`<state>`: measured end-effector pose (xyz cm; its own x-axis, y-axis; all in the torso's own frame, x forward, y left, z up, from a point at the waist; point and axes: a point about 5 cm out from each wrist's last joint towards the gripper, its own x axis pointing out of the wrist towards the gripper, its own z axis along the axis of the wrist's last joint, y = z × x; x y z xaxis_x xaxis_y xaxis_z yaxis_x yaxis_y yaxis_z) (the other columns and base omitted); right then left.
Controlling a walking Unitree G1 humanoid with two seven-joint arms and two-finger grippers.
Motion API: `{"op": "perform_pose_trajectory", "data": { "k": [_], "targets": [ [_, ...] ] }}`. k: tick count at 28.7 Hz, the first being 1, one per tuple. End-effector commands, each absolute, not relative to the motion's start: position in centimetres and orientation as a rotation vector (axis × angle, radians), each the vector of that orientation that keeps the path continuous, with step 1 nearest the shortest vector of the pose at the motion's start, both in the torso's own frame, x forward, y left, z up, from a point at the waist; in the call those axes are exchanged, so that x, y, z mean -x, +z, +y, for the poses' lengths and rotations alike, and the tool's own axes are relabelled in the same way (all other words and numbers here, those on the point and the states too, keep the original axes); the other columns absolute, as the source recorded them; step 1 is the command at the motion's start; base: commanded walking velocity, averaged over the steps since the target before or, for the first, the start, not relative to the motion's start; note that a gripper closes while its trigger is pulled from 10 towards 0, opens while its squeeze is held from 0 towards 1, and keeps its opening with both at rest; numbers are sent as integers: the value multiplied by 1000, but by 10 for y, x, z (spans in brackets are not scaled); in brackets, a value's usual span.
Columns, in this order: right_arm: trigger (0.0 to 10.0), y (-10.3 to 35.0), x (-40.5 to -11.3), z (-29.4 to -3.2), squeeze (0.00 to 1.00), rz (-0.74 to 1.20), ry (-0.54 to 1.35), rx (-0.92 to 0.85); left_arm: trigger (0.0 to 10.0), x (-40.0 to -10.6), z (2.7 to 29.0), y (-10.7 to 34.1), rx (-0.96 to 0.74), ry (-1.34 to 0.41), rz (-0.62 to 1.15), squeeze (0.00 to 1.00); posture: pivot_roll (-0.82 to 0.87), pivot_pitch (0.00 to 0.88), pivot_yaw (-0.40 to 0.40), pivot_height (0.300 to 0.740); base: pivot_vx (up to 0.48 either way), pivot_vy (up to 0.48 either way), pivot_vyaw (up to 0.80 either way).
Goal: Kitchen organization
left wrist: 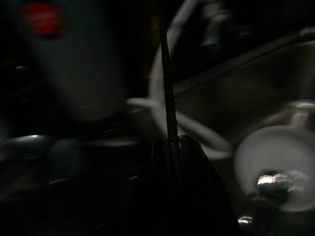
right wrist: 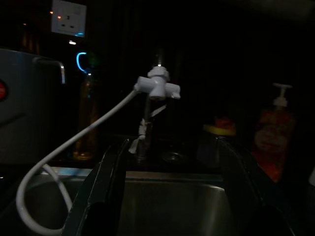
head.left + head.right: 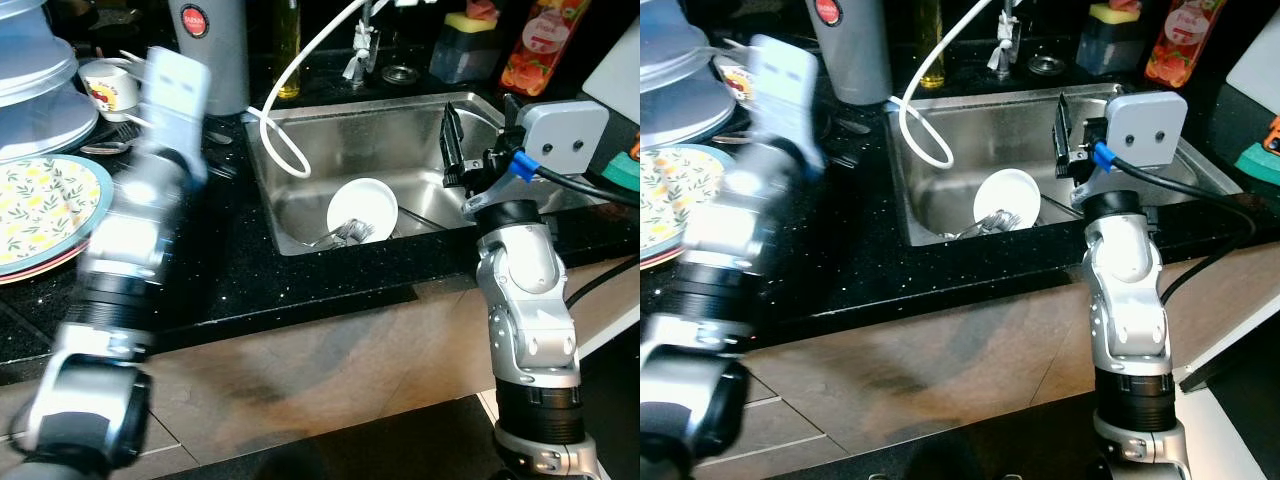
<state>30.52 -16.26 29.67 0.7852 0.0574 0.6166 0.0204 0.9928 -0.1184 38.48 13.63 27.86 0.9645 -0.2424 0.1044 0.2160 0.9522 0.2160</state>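
The white bowl (image 3: 362, 209) with cutlery lies tipped in the sink (image 3: 300, 135) at frame centre. The right gripper (image 3: 452, 135) hovers above the sink, right of centre, fingers spread and empty. The left gripper (image 1: 170, 147), blurred at left, looks closed on a thin dark stick; carrying it over to the sink seems next.

Bright head views, motion-blurred left arm (image 3: 130, 260); dim, murky wrist views

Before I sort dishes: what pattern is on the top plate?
Yellow lemons with green leaves on the plate; left eye view.
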Motion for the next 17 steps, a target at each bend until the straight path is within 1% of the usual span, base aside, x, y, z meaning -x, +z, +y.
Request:
{"op": "perform_pose_trajectory", "data": {
  "k": [1, 2, 4, 7, 8, 9, 11, 12, 13, 14, 15, 16, 17],
  "targets": [
    [10000, 295, -306, -164, 0, -662, 17, 120, 10000, -383, 123, 289, -194, -293, -185, 0, 45, 92, 17, 740, 0, 0, 0],
    [10000, 295, -306, -164, 0, -662, 17, 120, 10000, -383, 123, 289, -194, -293, -185, 0, 45, 92, 17, 740, 0, 0, 0],
    [10000, 295, -305, -165, 0, -661, 11, 123, 10000, -380, 104, 292, -177, -384, -203, 0, 41, 94, 18, 740, 0, 0, 0],
    [10000, 295, -304, -166, 0, -660, 7, 123, 10000, -376, 83, 286, -120, -526, -141, 0, 40, 99, 24, 740, 0, 0, 0],
    [10000, 295, -304, -166, 0, -660, 6, 123, 10000, -379, 77, 281, -102, -542, -98, 0, 43, 103, 22, 740, 0, 0, 0],
    [10000, 295, -304, -166, 0, -660, 6, 123, 10000, -379, 77, 281, -102, -542, -98, 0, 43, 103, 22, 740, 0, 0, 0],
    [10000, 296, -304, -165, 0, -663, 7, 123, 10000, -387, 66, 268, -82, -554, -14, 0, 46, 124, 31, 740, 0, 0, 0],
    [10000, 296, -304, -165, 0, -663, 7, 123, 10000, -387, 66, 268, -82, -554, -14, 0, 46, 124, 31, 740, 0, 0, 0],
    [10000, 296, -304, -165, 0, -660, 1, 136, 10000, -392, 59, 264, -101, -553, -25, 0, 38, 133, 38, 740, 0, 0, 0],
    [10000, 289, -310, -169, 0, -594, -34, 235, 10000, -391, 44, 270, -109, -613, -130, 0, 32, 136, 47, 740, 0, 0, 0],
    [10000, 284, -314, -174, 0, -555, -60, 293, 10000, -390, 40, 273, -97, -640, -166, 0, 20, 137, 56, 740, 0, 0, 0],
    [10000, 284, -314, -174, 0, -555, -60, 293, 10000, -390, 40, 273, -97, -640, -166, 0, 20, 137, 56, 740, 0, 0, 0],
    [10000, 280, -317, -190, 0, -513, -115, 312, 10000, -392, 38, 278, -59, -634, -188, 0, 10, 145, 69, 740, 0, 0, 0]
  ]
}}
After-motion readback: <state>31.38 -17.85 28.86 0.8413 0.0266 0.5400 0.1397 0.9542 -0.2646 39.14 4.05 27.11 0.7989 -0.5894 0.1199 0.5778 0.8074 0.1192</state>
